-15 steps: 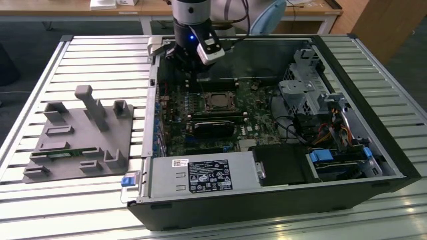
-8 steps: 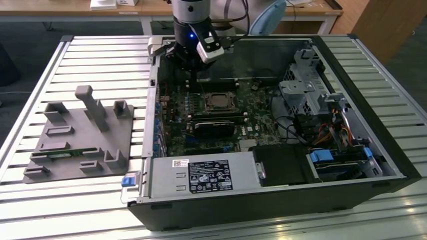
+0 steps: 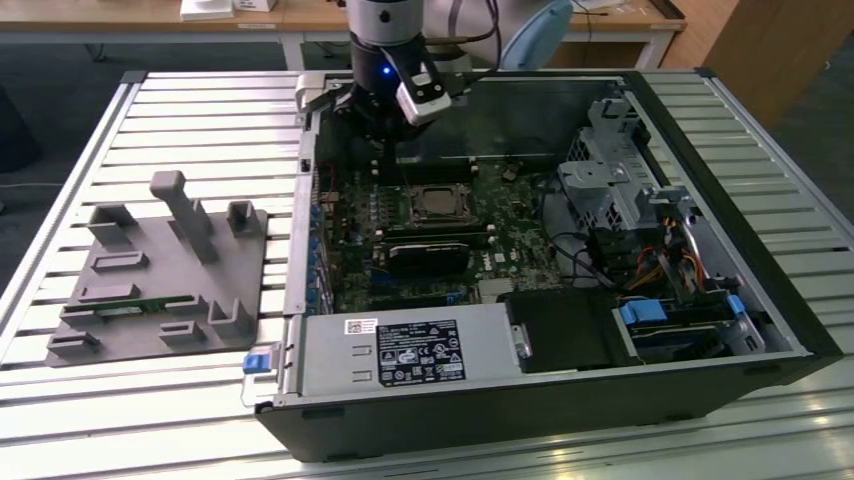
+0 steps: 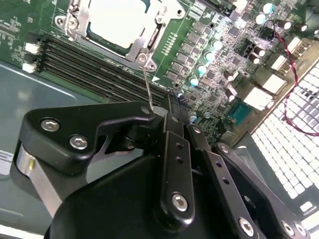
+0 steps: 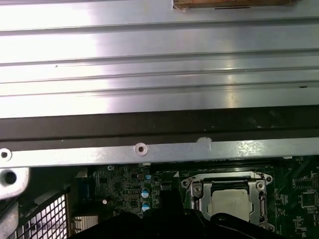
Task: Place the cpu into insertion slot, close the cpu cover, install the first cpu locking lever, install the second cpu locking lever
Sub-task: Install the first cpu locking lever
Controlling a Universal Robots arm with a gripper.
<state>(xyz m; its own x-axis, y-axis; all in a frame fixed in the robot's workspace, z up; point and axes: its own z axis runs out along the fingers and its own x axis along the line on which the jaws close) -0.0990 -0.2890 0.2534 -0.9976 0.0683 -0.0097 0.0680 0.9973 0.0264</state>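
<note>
Silver-grey cpu (image 4: 117,20) lies near the gripper (image 4: 165,107), apart from it.

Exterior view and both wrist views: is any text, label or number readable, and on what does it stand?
Nothing can be read.
Power supply sticker: print too small.
White label beside it: blurred.
Motherboard markings in the second wrist view: too small.

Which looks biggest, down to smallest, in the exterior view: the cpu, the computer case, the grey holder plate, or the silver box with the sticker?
1. computer case
2. grey holder plate
3. silver box
4. cpu, smallest by far, even allowing that it sits farther back
</note>
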